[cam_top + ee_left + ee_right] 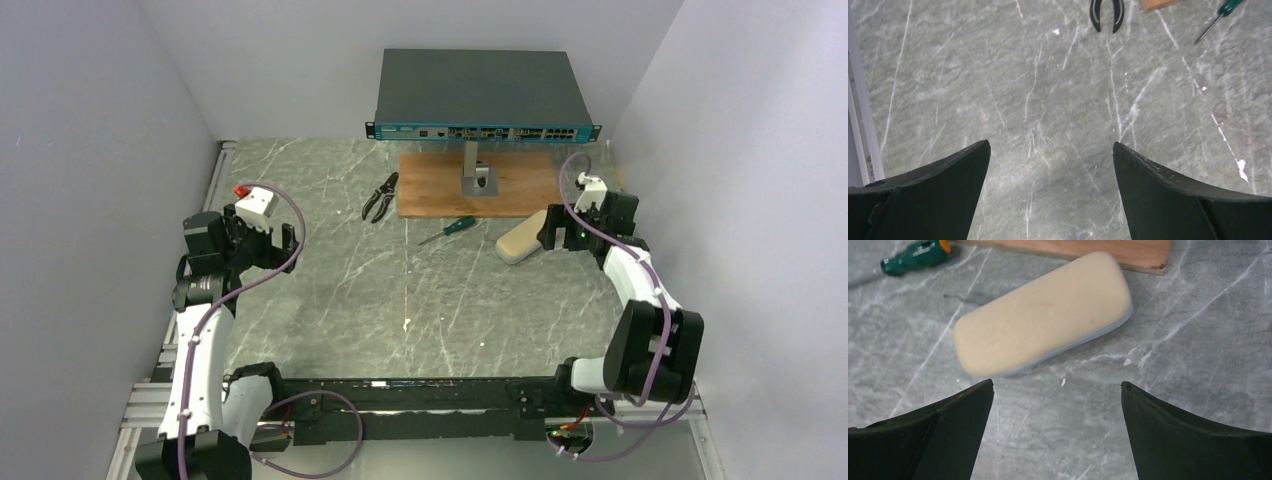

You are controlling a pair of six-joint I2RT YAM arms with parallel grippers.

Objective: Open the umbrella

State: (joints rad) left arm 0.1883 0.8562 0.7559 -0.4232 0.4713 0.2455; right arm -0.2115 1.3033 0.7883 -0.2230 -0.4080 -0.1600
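Left gripper was seen with fingers spread wide and nothing held, hung over bare grey marbled table on the left side. Pliers were seen well ahead of it. Right gripper was likewise spread wide and empty, poised just short of a beige oblong case. The case was laid flat and skewed on the table, just beside the front right corner of a wooden board. A green-handled screwdriver was noted left of the case, apart from it. A network switch was carried on a stand over the board. The umbrella itself could not be made out in any view, so its location could not be told.
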